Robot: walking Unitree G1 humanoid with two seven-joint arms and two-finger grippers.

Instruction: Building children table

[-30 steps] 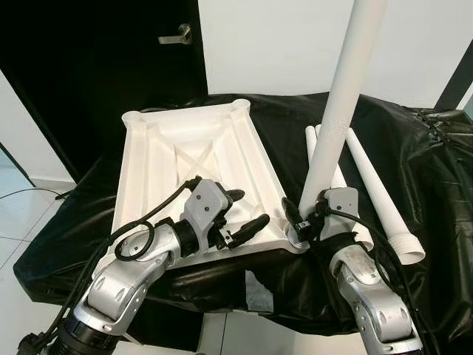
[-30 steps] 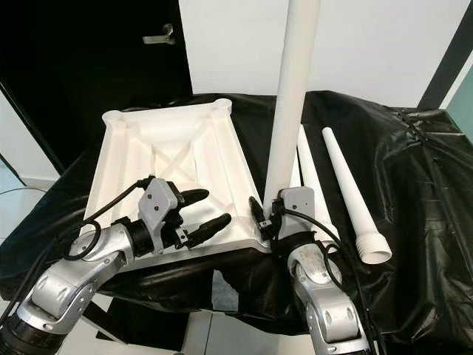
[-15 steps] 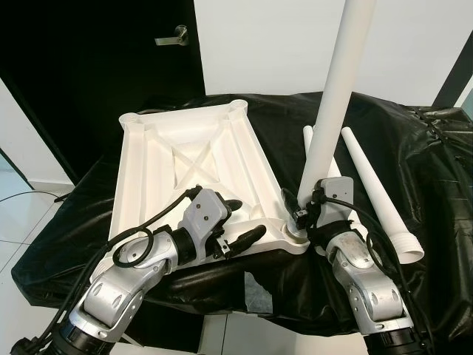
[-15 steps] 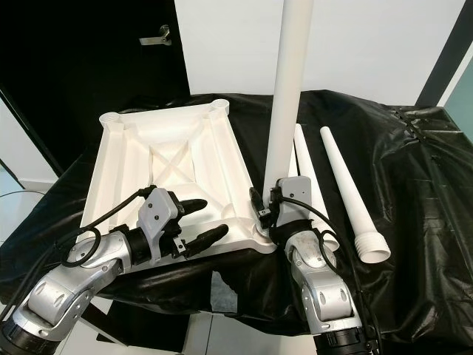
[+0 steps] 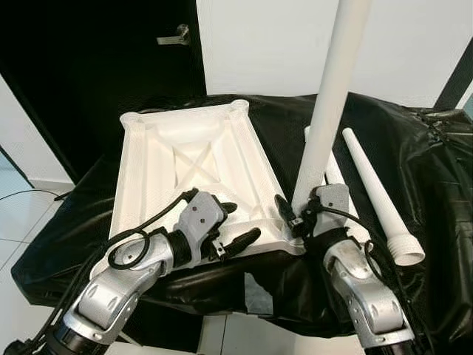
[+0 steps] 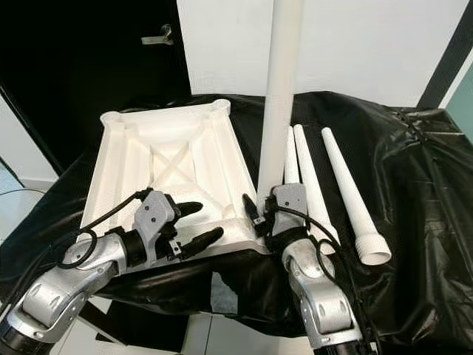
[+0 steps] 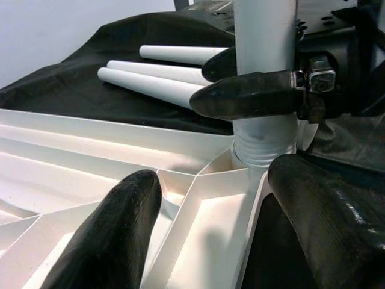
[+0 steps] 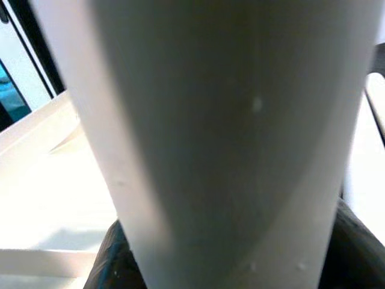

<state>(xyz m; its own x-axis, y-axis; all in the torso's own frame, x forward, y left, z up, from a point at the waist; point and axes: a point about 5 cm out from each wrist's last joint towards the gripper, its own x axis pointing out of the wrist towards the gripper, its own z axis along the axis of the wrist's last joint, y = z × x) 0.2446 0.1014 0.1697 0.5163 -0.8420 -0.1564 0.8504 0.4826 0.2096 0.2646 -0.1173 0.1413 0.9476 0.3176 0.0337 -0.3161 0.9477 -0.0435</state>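
The white tabletop (image 5: 148,166) lies upside down on the black cloth, ribs facing up. A long white leg (image 5: 329,103) stands almost upright at its near right corner, threaded end at the corner socket (image 7: 260,149). My right gripper (image 5: 295,217) is shut on the leg just above that end; up close the leg (image 8: 228,120) sits between its fingers. My left gripper (image 5: 235,223) is open over the tabletop's near edge, a short way left of the socket. Its fingers (image 7: 114,241) straddle the rim without holding anything.
Three loose white legs (image 6: 344,188) lie side by side on the black cloth (image 5: 436,170) right of the tabletop. The covered table's front edge runs just under my grippers. A dark door with a handle (image 5: 177,35) stands behind on the left.
The held leg has come slightly more upright and its base has shifted a little to the left. My left gripper stays open at the near edge.
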